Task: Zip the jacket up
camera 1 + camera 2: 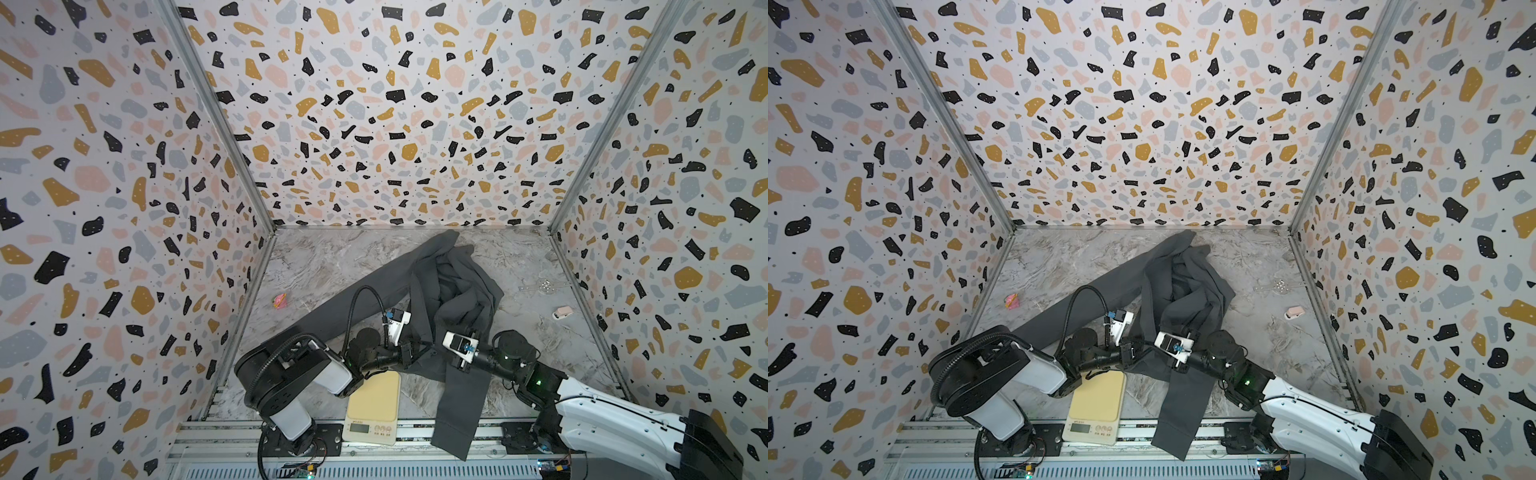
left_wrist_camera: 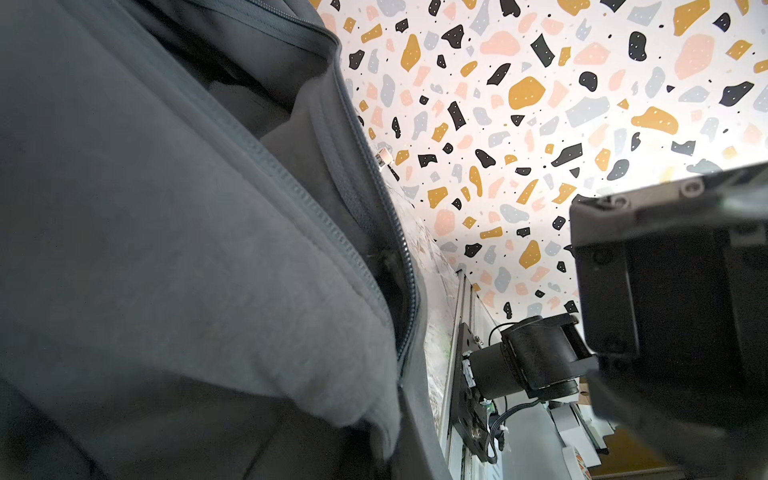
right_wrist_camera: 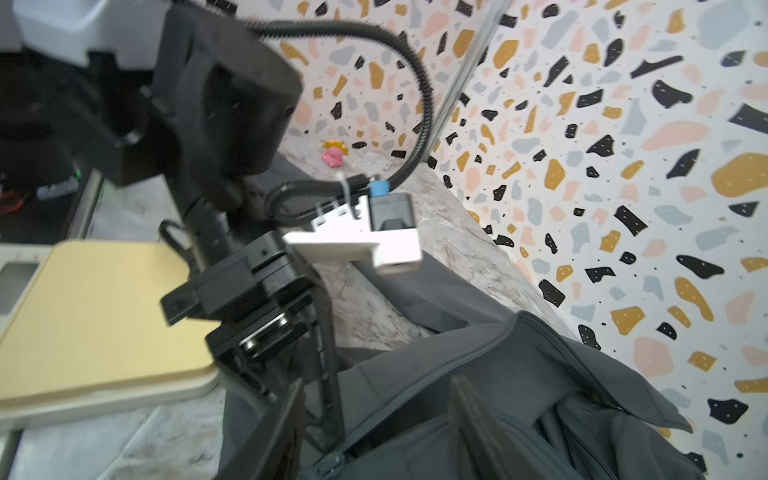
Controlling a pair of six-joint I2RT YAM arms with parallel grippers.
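The dark grey jacket (image 1: 453, 291) lies crumpled mid-table in both top views (image 1: 1187, 286). One sleeve runs out to the left and another strip hangs over the front edge. My left gripper (image 1: 415, 351) is shut on the jacket's front edge near the bottom of the zipper; the right wrist view shows its thin fingers (image 3: 328, 415) pinching the fabric. My right gripper (image 3: 376, 386) stands open just beside it, its fingers apart over the jacket front, with the zipper slider (image 3: 330, 463) low between them. The left wrist view shows the two zipper rows (image 2: 332, 224) apart, with its own jaws hidden under fabric.
A cream kitchen scale (image 1: 374, 399) sits at the front edge, under the left arm. A small pink toy (image 1: 279, 300) lies at the left. A clear plastic piece (image 1: 544, 286) and a small pink-white object (image 1: 562, 312) lie at the right. Terrazzo walls close three sides.
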